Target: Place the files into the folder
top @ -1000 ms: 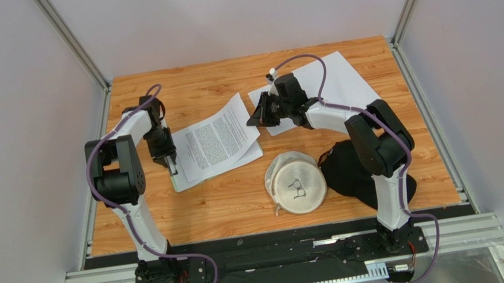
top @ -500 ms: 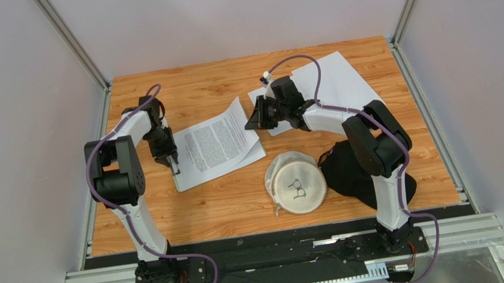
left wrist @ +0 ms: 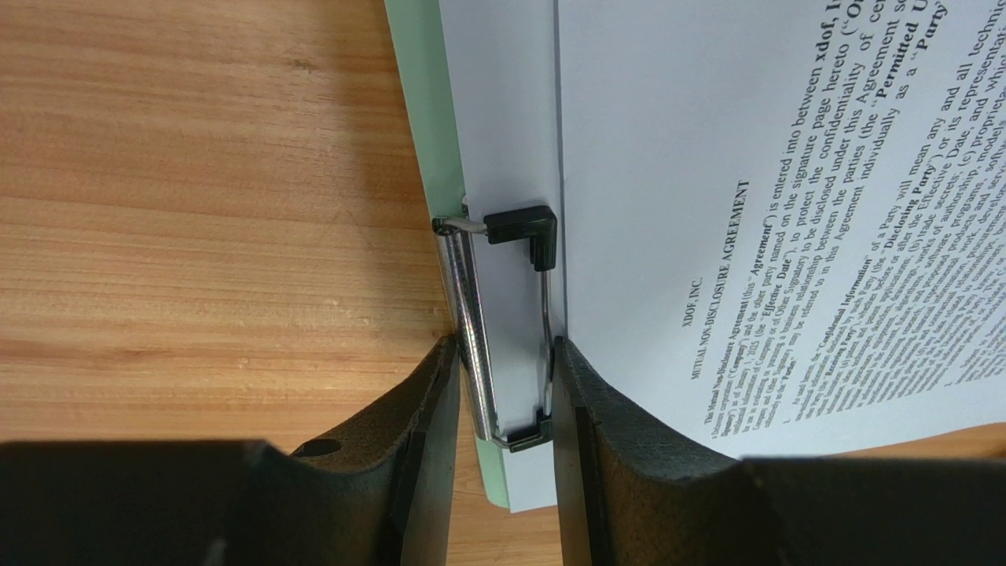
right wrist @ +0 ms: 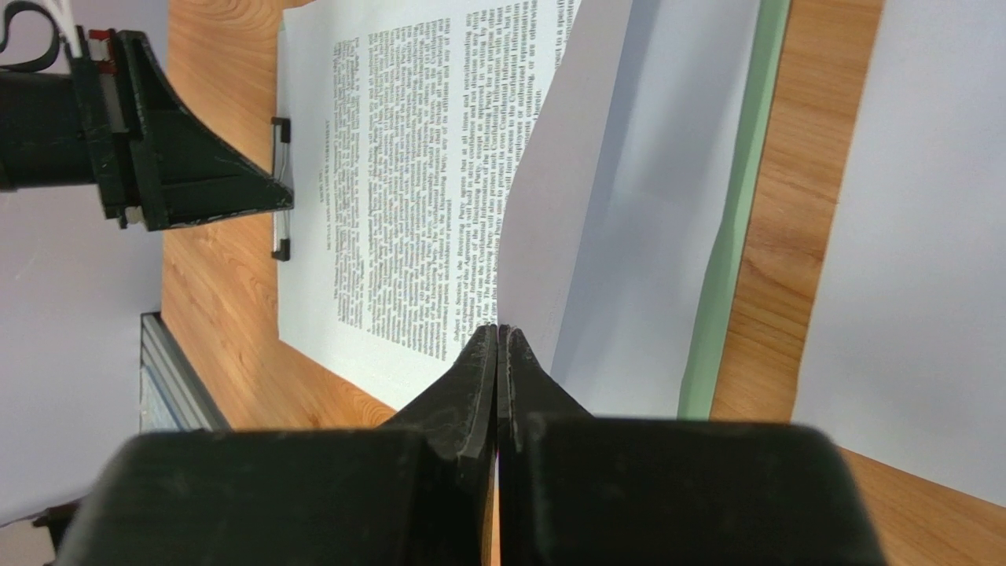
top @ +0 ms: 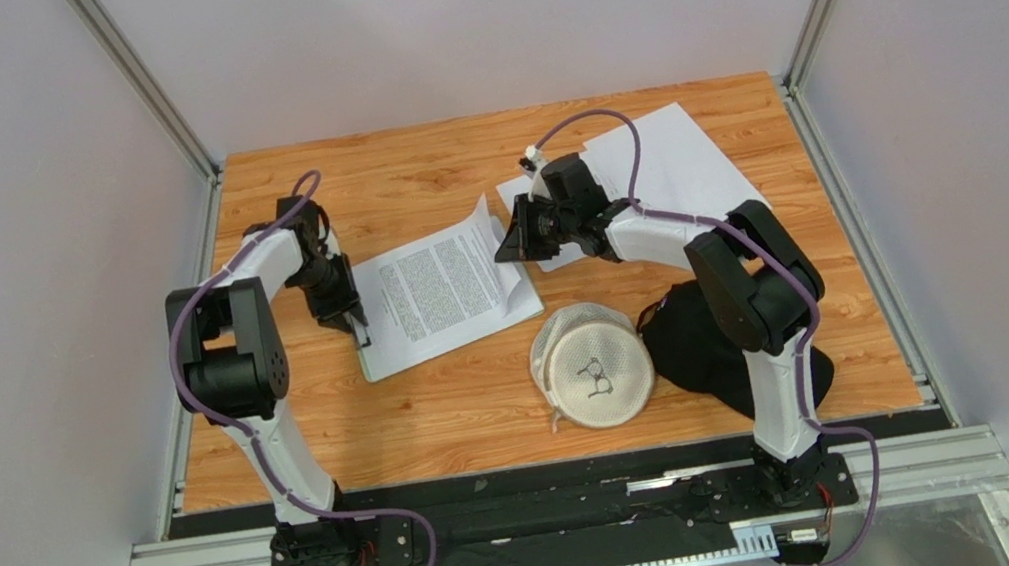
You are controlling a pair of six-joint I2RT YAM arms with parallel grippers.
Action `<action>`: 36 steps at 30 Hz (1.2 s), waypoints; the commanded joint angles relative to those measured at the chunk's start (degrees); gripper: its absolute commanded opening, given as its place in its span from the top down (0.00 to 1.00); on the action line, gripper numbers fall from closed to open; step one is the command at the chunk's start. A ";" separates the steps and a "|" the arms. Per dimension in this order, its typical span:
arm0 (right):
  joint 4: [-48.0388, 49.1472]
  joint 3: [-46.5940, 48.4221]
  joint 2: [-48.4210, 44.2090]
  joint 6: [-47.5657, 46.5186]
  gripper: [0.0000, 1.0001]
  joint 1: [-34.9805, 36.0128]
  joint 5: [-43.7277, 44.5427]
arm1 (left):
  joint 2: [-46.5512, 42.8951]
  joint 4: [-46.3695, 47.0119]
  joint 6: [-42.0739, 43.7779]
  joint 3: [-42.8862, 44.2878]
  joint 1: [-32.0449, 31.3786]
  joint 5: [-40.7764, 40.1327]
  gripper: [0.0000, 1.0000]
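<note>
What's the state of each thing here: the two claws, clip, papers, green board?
Left gripper: clamped on the metal clip.
Right gripper: shut, pinching the printed sheet by its edge.
Printed sheet: on the folder, one end lifted, curled.
Folder: flat on the table.
Spare sheets: lying flat.

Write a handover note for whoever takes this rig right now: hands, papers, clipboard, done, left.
Left hand: shut on the metal clip of the green clipboard.
Right hand: shut on the printed sheet at its edge opposite the clip, curled up.
Things: clipboard left of centre; printed sheet on it over a plain sheet; more plain paper far right.
Done: plain sheet appears under the clip.
Left: slide printed sheet under the clip, release, then bring the far paper.
</note>
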 commanded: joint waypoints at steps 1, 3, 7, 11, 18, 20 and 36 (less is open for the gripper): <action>-0.59 -0.34 -1.47 -1.87 1.00 0.12 4.18 | -1.95 4.24 -0.91 -2.85 -0.14 5.99 1.00; -0.69 -0.87 -1.82 -2.22 1.00 0.21 5.33 | -2.65 5.22 -1.43 -3.56 1.35 6.88 1.00; -1.03 -1.48 -2.53 -2.40 1.00 0.13 7.70 | -3.62 7.50 -1.70 -5.31 1.88 8.46 1.00; -1.30 -1.57 -2.79 -2.40 1.00 0.30 9.20 | -5.02 8.82 -2.40 -6.81 2.32 8.64 1.00; -3.32 -1.31 -2.88 -3.28 1.00 0.30 12.53 | -6.08 11.46 -3.89 -8.83 2.76 9.43 1.00; -3.50 -1.48 -3.14 -3.46 1.00 0.39 13.85 | -6.52 11.55 -3.90 -9.10 2.84 8.99 1.00; -3.15 0.89 -3.85 -3.90 1.00 1.53 12.36 | -4.94 4.44 -6.88 -4.62 0.47 -4.62 0.84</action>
